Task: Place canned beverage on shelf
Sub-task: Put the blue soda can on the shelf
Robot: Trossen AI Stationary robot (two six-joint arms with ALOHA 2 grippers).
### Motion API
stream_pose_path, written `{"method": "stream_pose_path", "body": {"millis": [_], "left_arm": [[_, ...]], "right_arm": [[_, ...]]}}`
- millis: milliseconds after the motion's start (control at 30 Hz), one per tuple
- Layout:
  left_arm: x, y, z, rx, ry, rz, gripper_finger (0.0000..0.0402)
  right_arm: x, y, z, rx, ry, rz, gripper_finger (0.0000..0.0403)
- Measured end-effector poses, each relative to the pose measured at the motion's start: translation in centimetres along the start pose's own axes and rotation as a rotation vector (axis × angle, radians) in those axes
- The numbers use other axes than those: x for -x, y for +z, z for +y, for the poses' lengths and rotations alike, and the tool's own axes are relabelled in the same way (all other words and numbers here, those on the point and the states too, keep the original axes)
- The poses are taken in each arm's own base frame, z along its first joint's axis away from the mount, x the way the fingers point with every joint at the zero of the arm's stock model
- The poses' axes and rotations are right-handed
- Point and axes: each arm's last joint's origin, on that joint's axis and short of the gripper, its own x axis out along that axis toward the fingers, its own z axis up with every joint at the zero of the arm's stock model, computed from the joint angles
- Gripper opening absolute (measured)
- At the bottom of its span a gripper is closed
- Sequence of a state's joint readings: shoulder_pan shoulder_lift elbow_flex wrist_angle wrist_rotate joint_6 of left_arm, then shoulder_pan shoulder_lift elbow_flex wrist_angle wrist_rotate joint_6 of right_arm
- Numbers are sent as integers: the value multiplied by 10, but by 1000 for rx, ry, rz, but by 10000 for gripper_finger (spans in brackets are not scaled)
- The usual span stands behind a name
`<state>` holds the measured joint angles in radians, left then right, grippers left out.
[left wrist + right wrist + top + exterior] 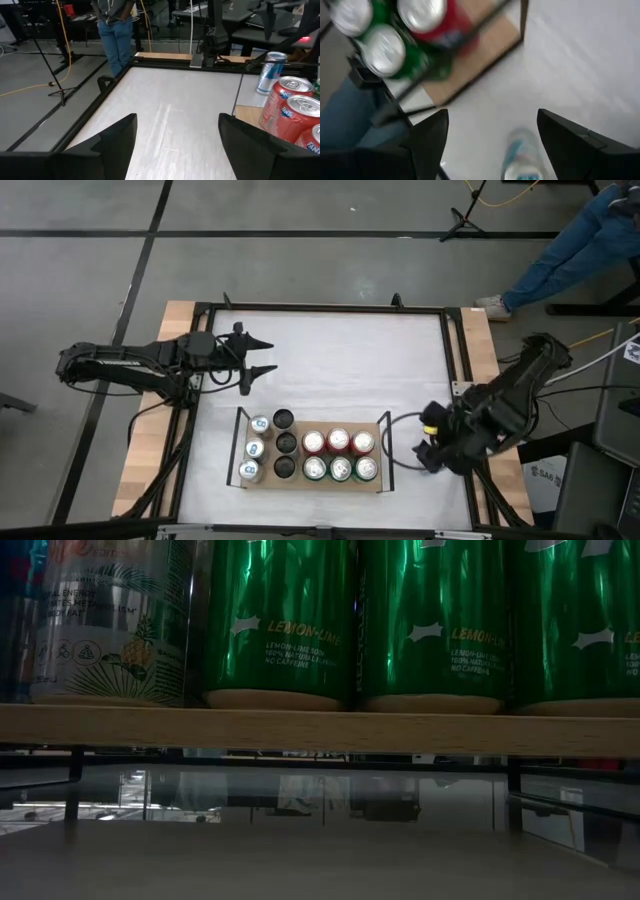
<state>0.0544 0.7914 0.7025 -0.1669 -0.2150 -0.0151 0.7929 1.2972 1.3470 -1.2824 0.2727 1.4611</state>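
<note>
The shelf is pretty much packed: three rows of cans fill the board, the only bare strip running along its top edge, right half. Black end rails block both short sides. The bench across the upper middle of the frame is wide open.

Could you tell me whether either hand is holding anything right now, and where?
Nothing is held: the left hand and right hand are both open and empty.
</note>
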Motion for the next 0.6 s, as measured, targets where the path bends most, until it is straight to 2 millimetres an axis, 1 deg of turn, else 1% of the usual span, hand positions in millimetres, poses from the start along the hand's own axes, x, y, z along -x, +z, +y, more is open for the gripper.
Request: {"method": "stream_pose_path", "body": {"millis": [167,300,467,600], "left_arm": [[0,0,0,1,0,0,269],[0,0,0,8,-1,0,269],[0,0,0,18,0,0,269],[0,0,0,58,0,0,269]], "right_arm": [[-9,-26,-4,-33,-30,58,294],[-13,-41,-8,-26,-57,107,294],[-20,-49,-13,9,-88,119,294],[-24,-51,-16,13,-104,146,294]]}}
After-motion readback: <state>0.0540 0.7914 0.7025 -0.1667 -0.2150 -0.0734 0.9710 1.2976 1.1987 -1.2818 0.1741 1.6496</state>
